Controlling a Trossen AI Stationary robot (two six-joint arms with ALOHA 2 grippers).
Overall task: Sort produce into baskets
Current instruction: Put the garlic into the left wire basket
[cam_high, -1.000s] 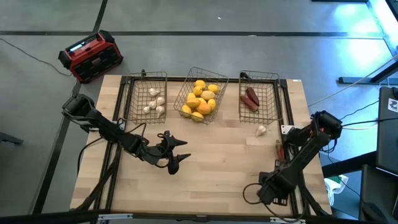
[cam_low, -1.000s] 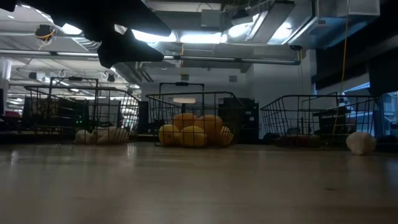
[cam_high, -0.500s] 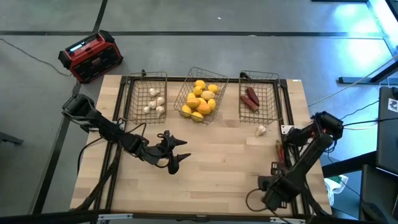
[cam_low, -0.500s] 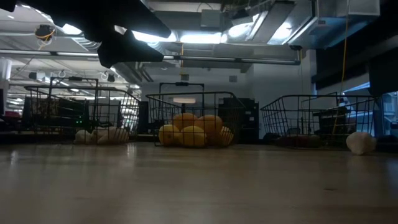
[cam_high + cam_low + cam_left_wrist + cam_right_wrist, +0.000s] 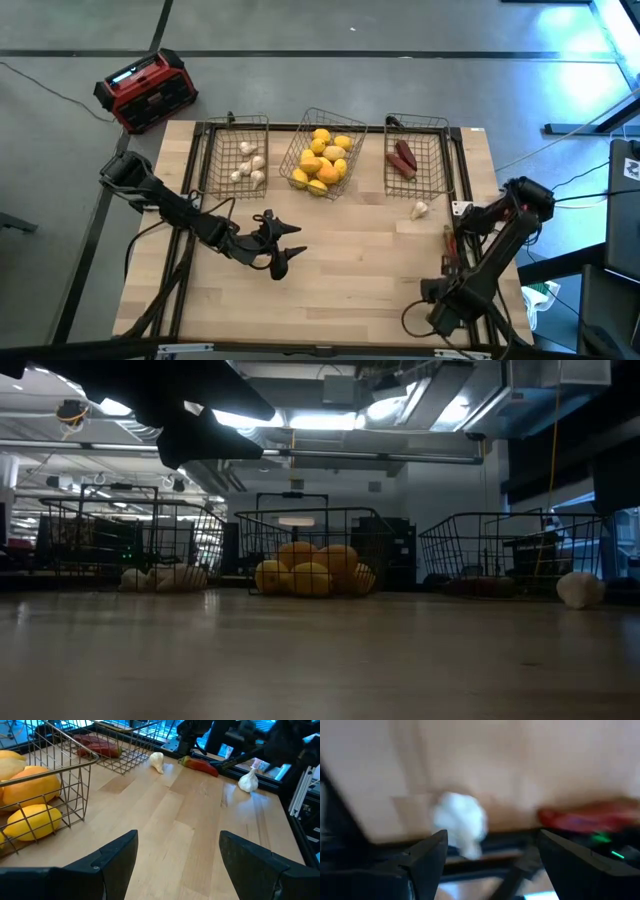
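- Light wooden counter (image 5: 340, 260) with three dark wire-mesh baskets in a row along the far edge.
- Left wire basket (image 5: 237, 152) has the small white bulbs (image 5: 247, 165) in it, middle wire basket (image 5: 322, 152) is piled with yellow lemon-like ovals (image 5: 325, 157) plus an orange one or two, and the right wire basket (image 5: 415, 155) holds the dark red elongated pieces (image 5: 403, 157).
- One loose white bulb (image 5: 420, 209) sits on the counter just in front of the right basket, outside it. In the low view it's the pale lump (image 5: 580, 589) over at the right.
- Left wrist view also picks up a loose red elongated piece (image 5: 201, 765) and another white bulb (image 5: 248, 781) near the counter's right edge, by the dark frame rail.
- Left gripper (image 5: 280, 245) hovers over the middle-left of the counter, in front of the baskets; its fingers (image 5: 117, 857) are spread wide with nothing between them, just bare wood.
- Right gripper (image 5: 447, 305) is down at the near right corner of the counter. Its fingers (image 5: 427, 855) are spread wide too, holding nothing; its wrist view is blurry but shows a white bulb (image 5: 460, 822) and a red piece (image 5: 585, 817) just ahead.
- Red-and-black box (image 5: 145, 90) sits on the floor off the far left corner.
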